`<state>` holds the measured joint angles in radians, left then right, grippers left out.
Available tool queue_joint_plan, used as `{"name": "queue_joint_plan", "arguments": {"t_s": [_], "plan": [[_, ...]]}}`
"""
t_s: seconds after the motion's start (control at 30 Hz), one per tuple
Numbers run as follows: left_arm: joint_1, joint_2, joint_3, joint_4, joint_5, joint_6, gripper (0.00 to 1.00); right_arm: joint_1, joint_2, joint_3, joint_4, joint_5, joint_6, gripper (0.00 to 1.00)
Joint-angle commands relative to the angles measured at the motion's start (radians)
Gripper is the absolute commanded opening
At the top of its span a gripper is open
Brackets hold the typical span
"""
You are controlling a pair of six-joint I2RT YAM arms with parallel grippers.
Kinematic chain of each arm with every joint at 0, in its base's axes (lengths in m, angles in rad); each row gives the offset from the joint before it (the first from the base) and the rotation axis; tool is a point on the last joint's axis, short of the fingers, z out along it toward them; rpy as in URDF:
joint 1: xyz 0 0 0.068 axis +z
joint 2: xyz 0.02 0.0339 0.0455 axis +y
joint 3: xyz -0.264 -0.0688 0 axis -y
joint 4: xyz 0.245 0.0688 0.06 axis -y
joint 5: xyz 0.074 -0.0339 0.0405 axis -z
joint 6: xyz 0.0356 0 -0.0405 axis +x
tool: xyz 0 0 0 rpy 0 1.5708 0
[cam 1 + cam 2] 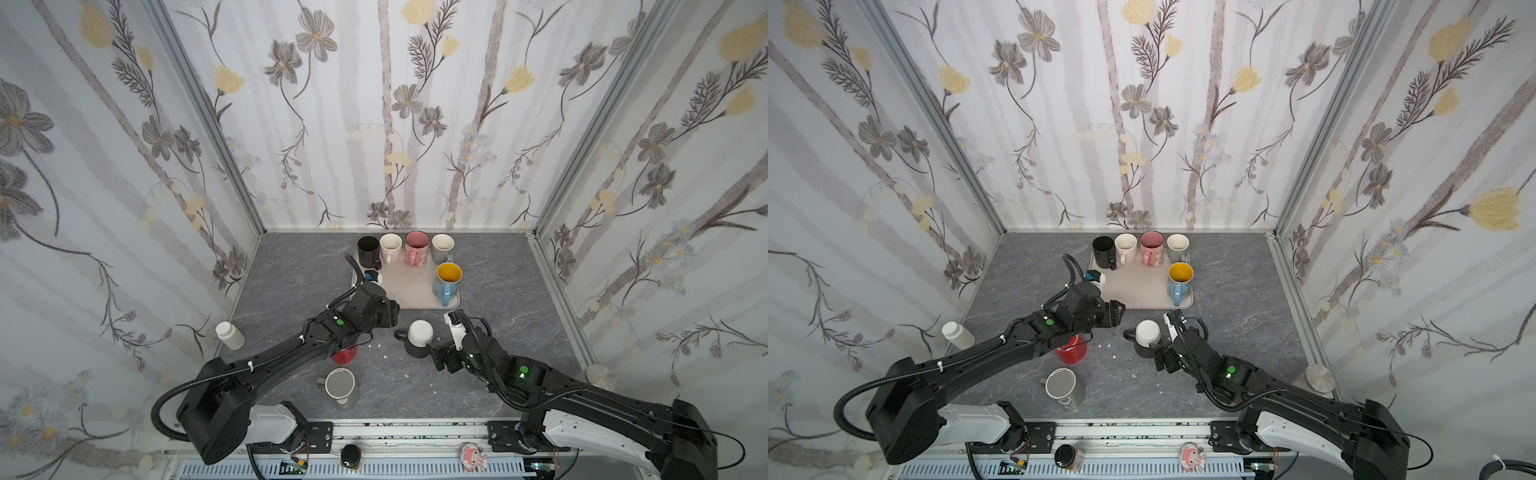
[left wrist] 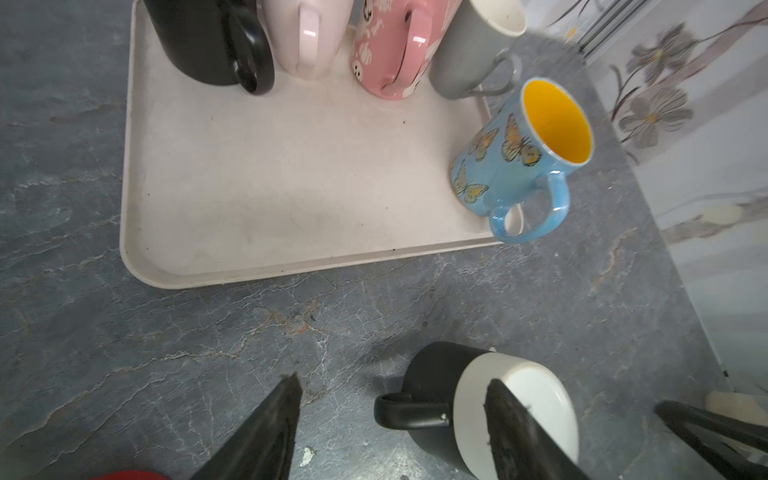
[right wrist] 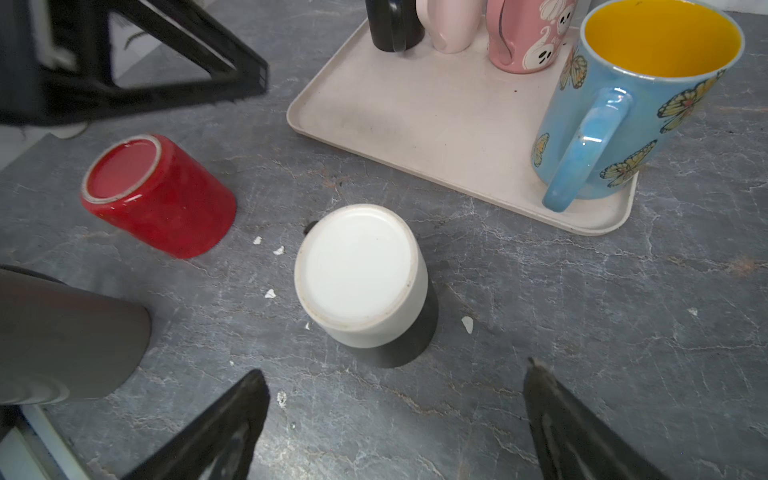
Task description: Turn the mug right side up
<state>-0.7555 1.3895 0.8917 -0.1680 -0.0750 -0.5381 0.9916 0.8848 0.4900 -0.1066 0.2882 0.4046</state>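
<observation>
The black-and-white mug (image 3: 357, 270) is seen base-up, ungripped (0 steps done); left gripper (image 2: 392, 380) and right gripper (image 3: 395, 368) are held agape, empty.

The mug (image 3: 357, 270) stands upside down on the grey table (image 1: 498, 270), near the front edge of the tray (image 1: 409, 301). Its flat bottom is white and faces up. The lower part is black. Its black handle (image 2: 409, 411) sticks out sideways.

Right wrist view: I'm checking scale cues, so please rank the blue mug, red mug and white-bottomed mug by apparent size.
1. blue mug
2. white-bottomed mug
3. red mug
</observation>
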Motion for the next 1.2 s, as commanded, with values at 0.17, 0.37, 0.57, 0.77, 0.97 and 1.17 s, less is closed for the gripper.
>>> {"name": "queue_joint_plan", "arguments": {"t_s": [0.17, 0.37, 0.57, 0.77, 0.97, 1.17], "plan": [[-0.006, 0.253, 0.127, -0.097, -0.057, 0.047, 0.55, -0.014, -0.071, 0.009, 0.015, -0.008, 0.010, 0.94], [-0.019, 0.319, 0.125, -0.091, -0.020, 0.060, 0.53, -0.029, -0.124, 0.012, -0.003, 0.016, -0.001, 0.94], [-0.066, 0.313, 0.108, -0.090, 0.009, 0.057, 0.53, -0.054, -0.145, 0.007, -0.007, 0.014, -0.015, 0.95], [-0.146, 0.288, 0.064, -0.126, 0.040, 0.021, 0.52, -0.064, -0.156, -0.007, -0.007, 0.013, -0.017, 0.95], [-0.195, 0.163, -0.014, -0.180, 0.036, -0.028, 0.53, -0.070, -0.181, -0.018, -0.007, 0.015, -0.014, 0.95], [-0.269, -0.035, -0.052, -0.248, -0.062, -0.041, 0.74, -0.077, -0.193, -0.022, -0.012, 0.039, -0.004, 0.96]]}}
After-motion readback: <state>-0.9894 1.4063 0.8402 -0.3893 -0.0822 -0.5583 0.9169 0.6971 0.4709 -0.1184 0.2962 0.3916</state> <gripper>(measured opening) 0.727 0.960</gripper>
